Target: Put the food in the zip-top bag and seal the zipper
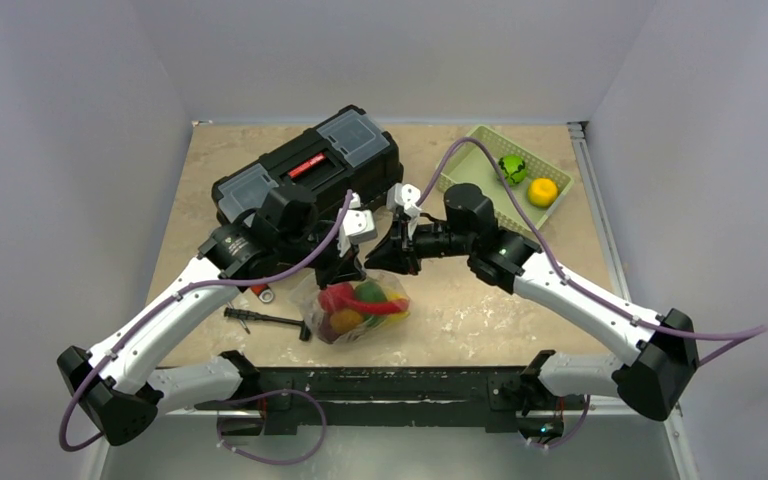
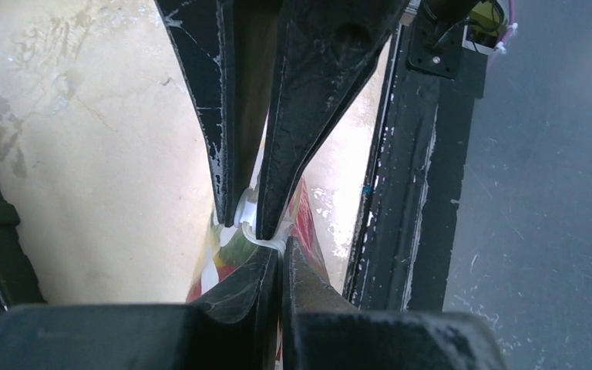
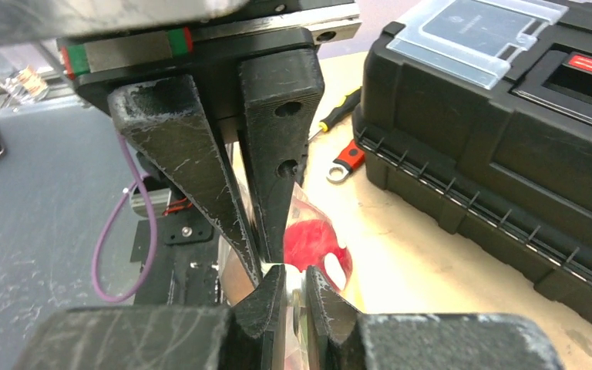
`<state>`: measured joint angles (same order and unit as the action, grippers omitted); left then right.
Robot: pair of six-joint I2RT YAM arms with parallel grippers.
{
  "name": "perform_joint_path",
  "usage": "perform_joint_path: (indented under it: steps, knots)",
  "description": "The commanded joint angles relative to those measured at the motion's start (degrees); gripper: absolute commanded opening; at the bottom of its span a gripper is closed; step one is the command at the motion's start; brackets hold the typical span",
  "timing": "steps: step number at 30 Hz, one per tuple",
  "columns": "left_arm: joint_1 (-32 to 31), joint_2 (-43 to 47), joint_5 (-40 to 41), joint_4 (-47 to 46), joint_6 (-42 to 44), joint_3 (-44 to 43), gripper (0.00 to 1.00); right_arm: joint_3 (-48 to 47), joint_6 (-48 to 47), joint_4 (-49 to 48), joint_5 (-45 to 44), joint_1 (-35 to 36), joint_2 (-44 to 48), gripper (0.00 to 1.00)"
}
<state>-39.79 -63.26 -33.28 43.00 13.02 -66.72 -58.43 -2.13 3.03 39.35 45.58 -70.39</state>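
Note:
The zip-top bag (image 1: 332, 327) lies at the table's front middle, clear with white dots. It holds red, green and yellow food (image 1: 360, 303). Both grippers meet over its mouth. My left gripper (image 1: 345, 268) is shut on the whitish zipper strip (image 2: 270, 242), its jaws (image 2: 281, 248) pressed together. My right gripper (image 1: 374, 263) is shut on the same mouth edge just beside it, its tips (image 3: 293, 275) pinching clear plastic over a red toy (image 3: 312, 240). A green toy (image 1: 511, 167) and a yellow toy (image 1: 542, 191) lie in the basket.
A black toolbox (image 1: 310, 165) stands behind the grippers, close to the left arm. The pale green slotted basket (image 1: 480, 165) is at the back right. A black-handled tool (image 1: 265, 320) and a small red item (image 1: 263, 292) lie left of the bag.

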Motion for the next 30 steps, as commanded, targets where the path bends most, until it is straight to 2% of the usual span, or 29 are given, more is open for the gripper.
perform_joint_path:
  steps: [1,7,15,22,30]
  knots:
    - [-0.5,1.92,-4.08,-8.23,0.17,-1.4,0.0,-2.06,-3.26,2.13,9.65,0.74,-0.23,0.08]
    - [-0.51,1.99,-3.58,-8.05,0.35,-1.4,0.0,-0.31,-2.75,2.24,7.84,0.58,2.1,0.11]
    - [-0.47,1.99,-2.19,-7.7,0.65,-1.4,0.0,2.32,-0.49,0.13,11.36,-0.22,6.42,0.14]
    - [-0.46,2.04,-2.67,-7.89,0.43,-1.4,0.0,1.82,-0.67,0.76,9.98,-0.1,3.78,0.17]
    - [-0.48,2.04,-4.05,-8.04,0.43,-1.31,0.0,2.01,1.73,-5.19,1.83,-0.14,2.74,0.19]
